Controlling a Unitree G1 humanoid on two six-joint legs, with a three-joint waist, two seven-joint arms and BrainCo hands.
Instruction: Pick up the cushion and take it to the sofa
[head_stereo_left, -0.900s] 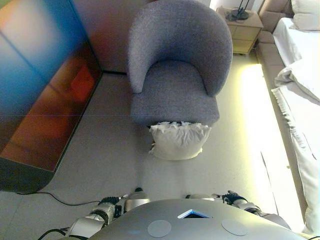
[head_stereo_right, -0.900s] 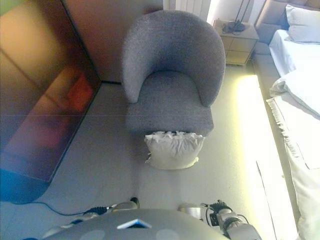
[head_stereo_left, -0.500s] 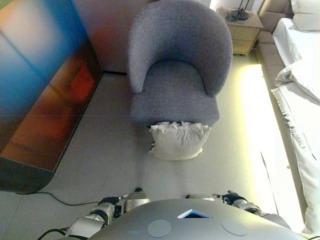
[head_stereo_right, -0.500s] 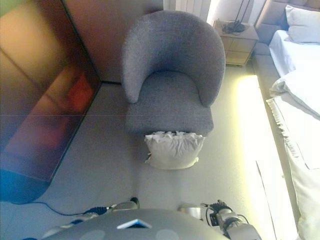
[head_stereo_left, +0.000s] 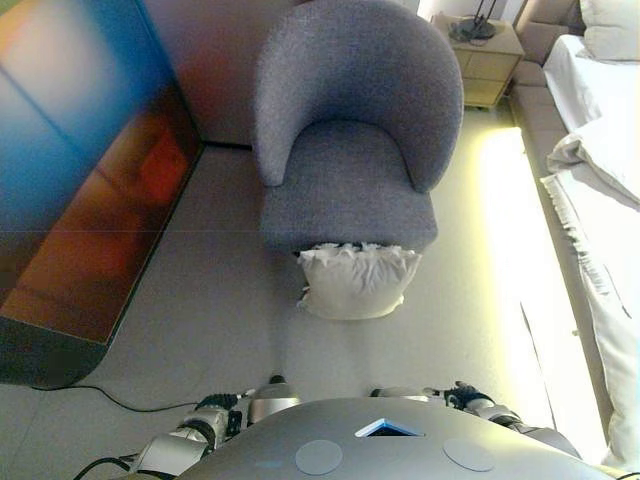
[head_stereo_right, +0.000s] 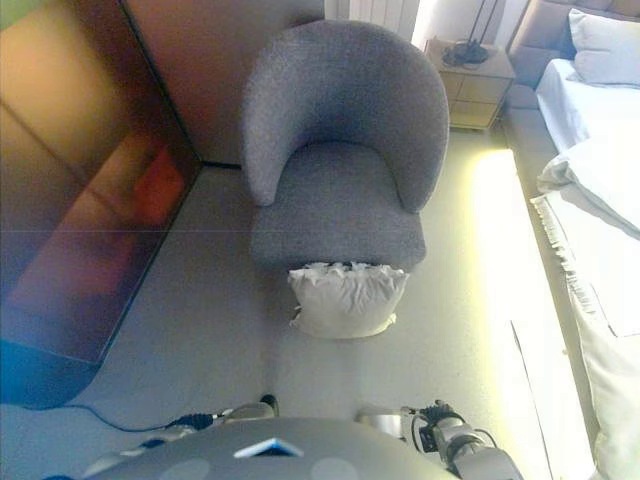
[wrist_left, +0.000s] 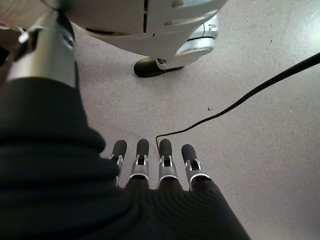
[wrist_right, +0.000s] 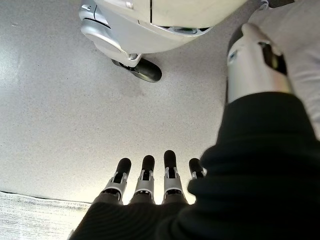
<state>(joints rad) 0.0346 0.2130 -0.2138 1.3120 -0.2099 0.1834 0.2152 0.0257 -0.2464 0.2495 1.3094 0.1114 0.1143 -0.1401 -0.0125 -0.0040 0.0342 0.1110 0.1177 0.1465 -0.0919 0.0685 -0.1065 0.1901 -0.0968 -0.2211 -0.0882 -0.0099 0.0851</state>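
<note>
A cream cushion (head_stereo_left: 357, 281) with a ruffled top edge stands on the floor and leans against the front of the grey tub-shaped sofa chair (head_stereo_left: 350, 150). It also shows in the right eye view (head_stereo_right: 346, 298). Both arms hang low at my sides, well short of the cushion. My left hand (wrist_left: 142, 156) points down at the bare floor with straight fingers and holds nothing. My right hand (wrist_right: 148, 172) does the same, also empty.
A large dark glossy panel (head_stereo_left: 80, 180) stands along the left. A bed with white bedding (head_stereo_left: 600, 200) runs down the right side. A wooden nightstand (head_stereo_left: 485, 60) stands behind the chair at the back right. Pale floor (head_stereo_left: 210, 310) lies between me and the cushion.
</note>
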